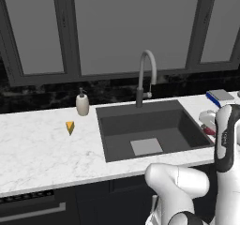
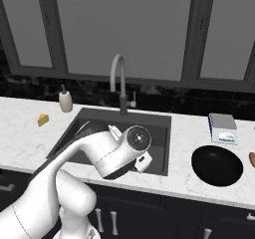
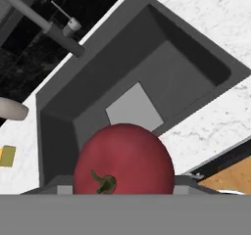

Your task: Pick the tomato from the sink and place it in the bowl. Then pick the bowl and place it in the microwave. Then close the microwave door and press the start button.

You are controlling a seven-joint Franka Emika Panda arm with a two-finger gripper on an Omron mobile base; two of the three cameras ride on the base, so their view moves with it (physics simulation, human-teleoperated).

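Note:
A glossy red tomato [image 3: 123,158] with a green stem sits close to the camera in the hand view. My gripper [image 3: 122,187] is shut on it, and the fingers are mostly hidden behind its sides. Gripper and tomato hang above the dark grey sink [image 3: 162,67], over the light square plate at the basin's bottom. In the right base view my hand [image 2: 142,161] is over the front right part of the sink [image 2: 154,128]. The black bowl [image 2: 217,166] stands on the counter to the right of the sink. The microwave is out of view.
An arched grey faucet [image 1: 145,74] rises behind the sink [image 1: 140,121]. A soap dispenser [image 1: 83,103] and a yellow wedge [image 1: 70,127] stand on the white marble counter to the left. A blue and white flat box [image 2: 222,127] lies behind the bowl.

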